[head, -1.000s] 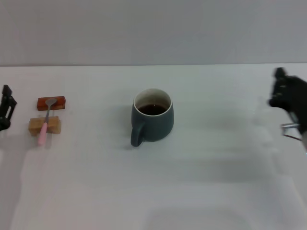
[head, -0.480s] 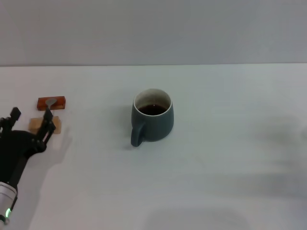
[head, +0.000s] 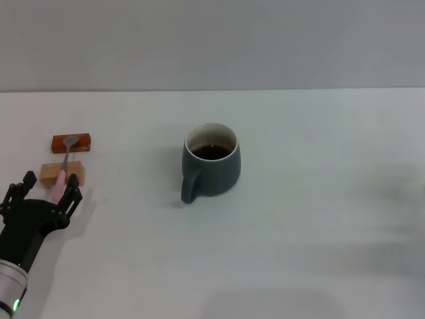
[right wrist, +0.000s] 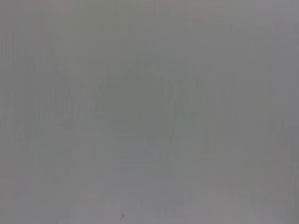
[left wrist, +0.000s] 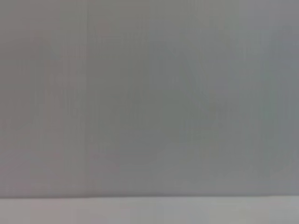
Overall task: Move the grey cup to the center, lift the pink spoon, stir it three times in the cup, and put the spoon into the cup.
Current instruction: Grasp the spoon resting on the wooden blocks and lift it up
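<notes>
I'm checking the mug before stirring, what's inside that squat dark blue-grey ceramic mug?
The squat dark blue-grey ceramic mug holds a dark brown liquid below its pale cream inner wall. No spoon is in it. The liquid hides the mug's bottom, so its depth cannot be told.

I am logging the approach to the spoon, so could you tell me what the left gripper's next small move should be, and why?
Probably ease the left gripper a little right and down to centre it on the pink spoon: its open fingers sit on either side of the pink handle end, which rests across the tan block.
</notes>
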Controlling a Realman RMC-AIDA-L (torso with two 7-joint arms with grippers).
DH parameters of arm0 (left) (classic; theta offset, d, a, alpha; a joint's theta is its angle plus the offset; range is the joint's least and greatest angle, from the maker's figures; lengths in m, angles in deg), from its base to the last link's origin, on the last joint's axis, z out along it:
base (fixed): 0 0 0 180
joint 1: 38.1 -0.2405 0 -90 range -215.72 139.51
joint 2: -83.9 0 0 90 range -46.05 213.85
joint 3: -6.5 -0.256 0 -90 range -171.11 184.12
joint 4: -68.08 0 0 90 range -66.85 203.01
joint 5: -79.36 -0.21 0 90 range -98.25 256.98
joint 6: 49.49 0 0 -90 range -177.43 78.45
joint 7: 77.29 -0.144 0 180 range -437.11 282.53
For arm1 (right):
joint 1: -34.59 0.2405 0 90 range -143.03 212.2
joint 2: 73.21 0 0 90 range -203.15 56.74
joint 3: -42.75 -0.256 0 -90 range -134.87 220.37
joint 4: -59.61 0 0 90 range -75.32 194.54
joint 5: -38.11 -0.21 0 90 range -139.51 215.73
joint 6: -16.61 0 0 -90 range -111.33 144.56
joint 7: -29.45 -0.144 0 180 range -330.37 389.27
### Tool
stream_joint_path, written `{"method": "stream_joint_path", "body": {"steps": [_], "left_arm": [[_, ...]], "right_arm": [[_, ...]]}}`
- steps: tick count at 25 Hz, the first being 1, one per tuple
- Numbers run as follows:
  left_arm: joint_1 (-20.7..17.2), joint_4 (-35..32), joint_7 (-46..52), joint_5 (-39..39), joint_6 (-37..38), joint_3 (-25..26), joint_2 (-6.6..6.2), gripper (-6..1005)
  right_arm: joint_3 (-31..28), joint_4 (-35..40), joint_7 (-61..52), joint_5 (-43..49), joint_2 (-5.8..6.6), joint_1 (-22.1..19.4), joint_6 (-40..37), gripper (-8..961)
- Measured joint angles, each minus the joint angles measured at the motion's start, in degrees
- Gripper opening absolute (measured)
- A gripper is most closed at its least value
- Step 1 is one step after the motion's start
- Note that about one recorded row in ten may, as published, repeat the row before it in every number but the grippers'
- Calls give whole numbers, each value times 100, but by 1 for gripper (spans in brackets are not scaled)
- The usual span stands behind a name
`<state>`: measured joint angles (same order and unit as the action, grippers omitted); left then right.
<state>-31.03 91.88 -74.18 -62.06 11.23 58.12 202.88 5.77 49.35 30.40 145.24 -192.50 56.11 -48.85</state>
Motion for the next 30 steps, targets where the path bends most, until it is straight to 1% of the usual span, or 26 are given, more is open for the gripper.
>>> {"method": "stream_joint_path", "body": {"steps": [4, 13, 18, 30], "left_arm": [[21, 5, -20, 12, -125, 4, 0, 775], [232, -76, -21, 10, -400, 18, -2, 775], [286, -92, -21, 9, -562, 67, -6, 774], [314, -95, -21, 10, -790, 142, -8, 773]], "right_arm": [[-3, -4, -10, 0, 1, -5, 9, -1], [-3, -19, -43, 0, 13, 2, 110, -2], [-3, -20, -47, 0, 13, 8, 114, -2], [-2, -14, -52, 0, 11, 30, 114, -1]]}}
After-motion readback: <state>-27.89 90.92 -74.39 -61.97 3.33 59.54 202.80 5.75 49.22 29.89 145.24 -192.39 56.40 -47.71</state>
